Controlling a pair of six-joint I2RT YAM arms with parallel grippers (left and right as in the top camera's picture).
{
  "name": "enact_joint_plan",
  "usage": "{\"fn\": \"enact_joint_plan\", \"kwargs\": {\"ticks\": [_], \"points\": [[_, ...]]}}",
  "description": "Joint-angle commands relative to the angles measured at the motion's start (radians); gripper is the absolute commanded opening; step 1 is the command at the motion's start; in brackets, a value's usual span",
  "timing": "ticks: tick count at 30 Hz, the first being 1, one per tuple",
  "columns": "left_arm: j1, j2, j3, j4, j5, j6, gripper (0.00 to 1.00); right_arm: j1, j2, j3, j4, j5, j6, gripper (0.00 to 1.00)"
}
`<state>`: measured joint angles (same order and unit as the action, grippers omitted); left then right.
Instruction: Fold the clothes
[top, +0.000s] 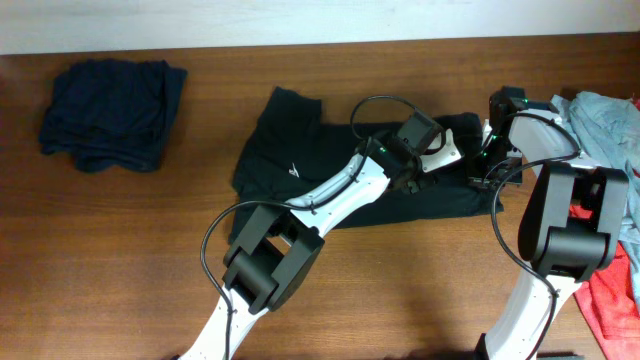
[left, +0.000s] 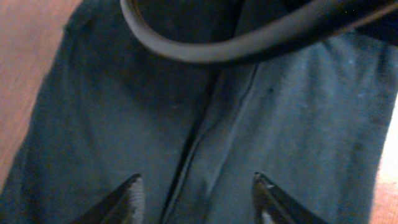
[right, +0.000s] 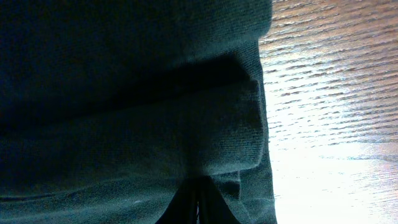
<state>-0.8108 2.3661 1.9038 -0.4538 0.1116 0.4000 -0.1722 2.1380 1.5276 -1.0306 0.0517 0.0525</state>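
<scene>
Nearest: red crumpled cloth (top: 612, 300), right of the black cloth garment with a small white logo (top: 300, 160) and well apart from it. Everything sits on the brown wooden bench (top: 120, 260).

The left arm (top: 330, 195) comes from the near edge and crosses the black garment's lower left part. The left end effector (left: 199, 202) is released, fingertips (left: 132, 198) spread wide over the black garment's right-of-middle area. In the wrist view a seam line runs up between them. Can't tell if the tips touch the cloth. A thick black rubber cable (left: 217, 53) loops across above the black garment in that view.

The right arm (top: 570, 220) stands just right of the black garment. The right end effector (right: 196, 208) is at the black garment's right edge, clenched on the black garment. Its fingers are pressed together at a doubled-over hem, with bare wood just beside it.

The black garment lies spread mostly flat at bench centre, wrinkled, its right end partly hidden under both arms.

A light blue crumpled garment (top: 605, 120) lies right of the black garment, beyond the right arm, not touching it. Farthest: a folded dark navy cloth pile (top: 110, 115), left of the black garment, well apart, toward the back edge.
</scene>
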Motion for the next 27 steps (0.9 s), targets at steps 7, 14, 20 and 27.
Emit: {"fn": "enact_joint_plan", "kwargs": {"ticks": [7, 14, 20, 27], "points": [[0.011, 0.071, -0.003, 0.082, -0.050, 0.009, 0.63, 0.002, -0.005, 0.002, 0.018, -0.021, 0.004, 0.05], [0.022, 0.087, -0.003, 0.090, -0.061, -0.078, 0.63, 0.002, -0.005, 0.002, 0.016, -0.021, 0.004, 0.05], [0.038, 0.096, -0.003, 0.094, -0.094, -0.078, 0.64, 0.002, -0.005, 0.002, 0.016, -0.021, 0.004, 0.05], [0.042, 0.130, -0.003, 0.095, -0.094, -0.078, 0.63, 0.002, -0.005, 0.002, 0.014, -0.021, 0.004, 0.05]]}}
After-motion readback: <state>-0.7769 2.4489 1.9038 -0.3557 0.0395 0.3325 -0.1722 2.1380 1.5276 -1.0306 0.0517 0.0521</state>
